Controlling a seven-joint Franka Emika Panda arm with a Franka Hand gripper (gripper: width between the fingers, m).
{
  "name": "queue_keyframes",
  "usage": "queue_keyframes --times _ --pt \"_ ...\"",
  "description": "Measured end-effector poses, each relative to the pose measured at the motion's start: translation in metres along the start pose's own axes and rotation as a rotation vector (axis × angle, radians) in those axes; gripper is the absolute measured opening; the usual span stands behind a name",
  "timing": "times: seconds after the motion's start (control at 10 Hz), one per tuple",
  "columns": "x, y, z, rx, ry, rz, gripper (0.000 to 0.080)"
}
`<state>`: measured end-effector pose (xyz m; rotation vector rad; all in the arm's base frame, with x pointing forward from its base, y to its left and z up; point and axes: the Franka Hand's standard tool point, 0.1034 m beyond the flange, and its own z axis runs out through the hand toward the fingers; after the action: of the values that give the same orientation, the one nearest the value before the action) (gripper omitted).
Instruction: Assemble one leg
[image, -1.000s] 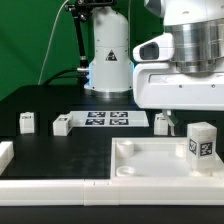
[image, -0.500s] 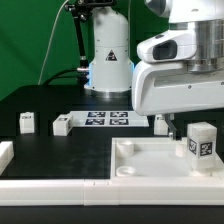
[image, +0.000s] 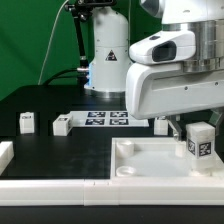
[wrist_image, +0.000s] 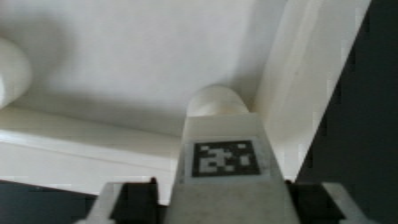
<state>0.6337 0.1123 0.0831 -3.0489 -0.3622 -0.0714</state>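
A white leg (image: 200, 141) with a tag on its near face stands upright on the white tabletop (image: 150, 160), at its far right side. My gripper (image: 197, 124) is right above it, under the large white hand. In the wrist view the leg (wrist_image: 222, 150) runs from between my fingers (wrist_image: 143, 205) down to the tabletop (wrist_image: 125, 60), close to the raised rim. Both dark pads are at its sides, and my gripper (wrist_image: 226, 205) is still closing around the leg. Two more legs (image: 27, 122) (image: 63, 125) lie on the black table at the exterior view's left.
The marker board (image: 105, 119) lies at the back middle. A long white border rail (image: 50, 186) runs along the front edge, with a short piece (image: 5, 152) at the left. The robot's base (image: 108, 60) stands behind.
The hand has shifted toward the exterior view's left and looks larger. The leg on the tabletop stays in the same place.
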Motion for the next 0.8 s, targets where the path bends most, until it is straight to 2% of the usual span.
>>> queue_keyframes --times 0.1,0.3,0.5,0.8 --pt "-0.0001 -0.0001 0.0001 0.0 0.0 0.001 0.0291" --pt "-0.0001 -0.0003 0.0001 0.0 0.0 0.03 0.0291" --pt "0.0 -0.0015 0.0003 0.003 0.0 0.165 0.0291" --pt "0.0009 -0.0066 0.0027 0.011 0.024 0.559 0.0291"
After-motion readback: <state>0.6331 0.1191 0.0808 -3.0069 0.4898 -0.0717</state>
